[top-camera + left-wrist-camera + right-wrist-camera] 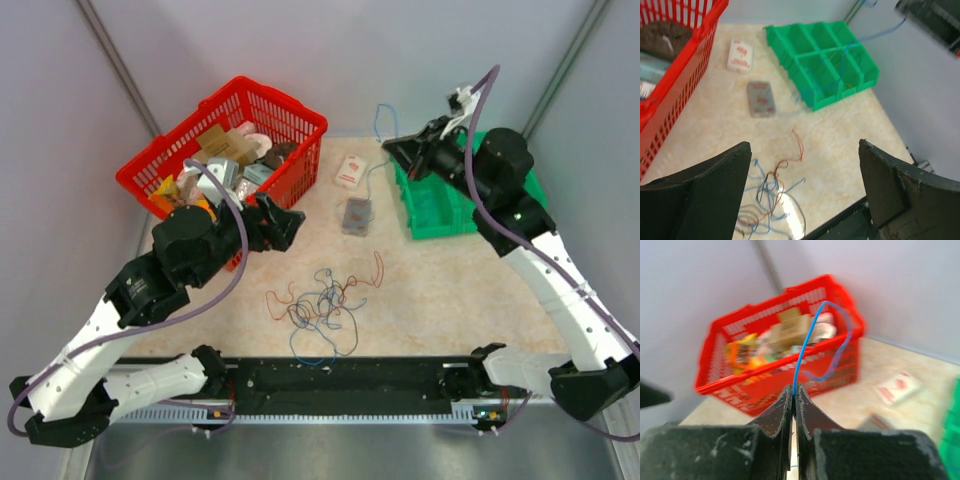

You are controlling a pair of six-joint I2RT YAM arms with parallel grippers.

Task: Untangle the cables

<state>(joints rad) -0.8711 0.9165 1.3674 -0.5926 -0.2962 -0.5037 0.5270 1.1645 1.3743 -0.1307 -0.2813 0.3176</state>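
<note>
**Blue wire pinched aloft, tangle on the table**

Blue, red, orange and black strands lie in a loose tangle (320,300) on the marbled table (430,290), near its front edge and between the two arms. A few stray ends trail out to the left and right of the knot.

The right gripper (795,390) is raised over the green bin (440,215) at the back right. Its jaws are pressed together on a blue wire (825,302), which rises from the fingertips, arches over and droops back down. In the left wrist view this wire runs down across the bin's compartments towards the table.

The left gripper (805,150) hangs above the table just beside the red basket (290,115), with its jaws spread wide and nothing between them. The tangle lies below it, towards the front edge.

A white packet (350,172) and a grey packet (357,215) lie flat between basket and bin, apart from the tangle. The basket holds boxes and packets.
</note>
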